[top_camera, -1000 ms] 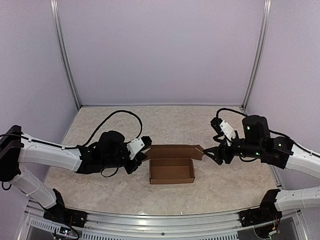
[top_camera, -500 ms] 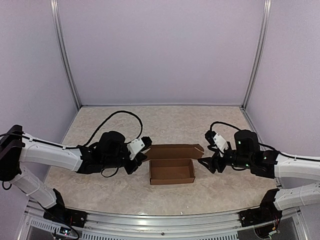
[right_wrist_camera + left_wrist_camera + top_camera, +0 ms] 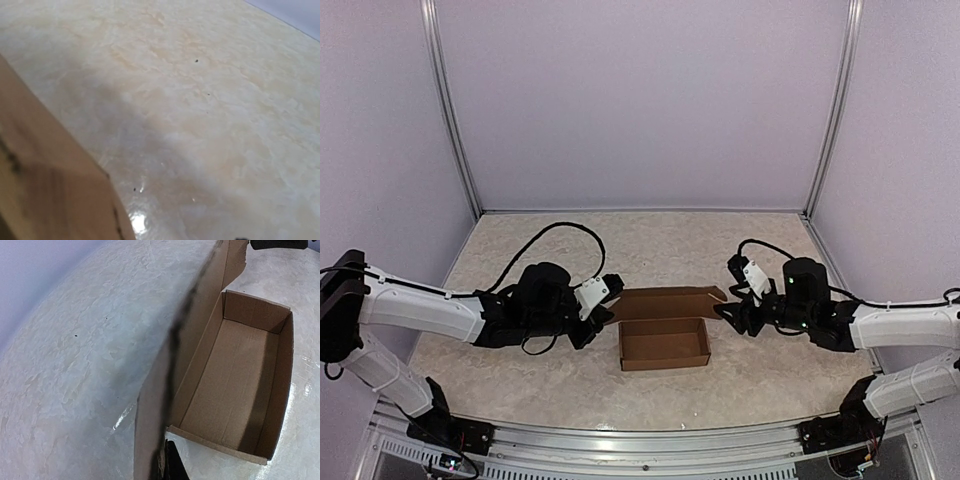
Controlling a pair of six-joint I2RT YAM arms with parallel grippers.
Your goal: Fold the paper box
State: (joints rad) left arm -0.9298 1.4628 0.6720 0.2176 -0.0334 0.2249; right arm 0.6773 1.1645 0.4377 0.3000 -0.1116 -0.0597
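The paper box [image 3: 664,344] is a brown open tray in the middle of the table, with its lid flap [image 3: 665,302] standing along the back. My left gripper [image 3: 609,309] is shut on the left end of that flap. In the left wrist view one dark finger [image 3: 173,466] presses against the flap [image 3: 155,405], which is seen edge-on beside the tray [image 3: 240,375]. My right gripper [image 3: 725,319] is close to the flap's right tab. Its fingers are out of the right wrist view, where only blurred cardboard [image 3: 45,190] fills the lower left.
The beige marbled tabletop [image 3: 650,240] is bordered by lilac walls at the back and sides. A metal rail [image 3: 640,440] runs along the near edge between the arm bases. A black cable [image 3: 560,232] loops over the left arm.
My right arm has moved left and slightly down, bringing its gripper up to the flap's right end. The left arm and the box have stayed where they were.
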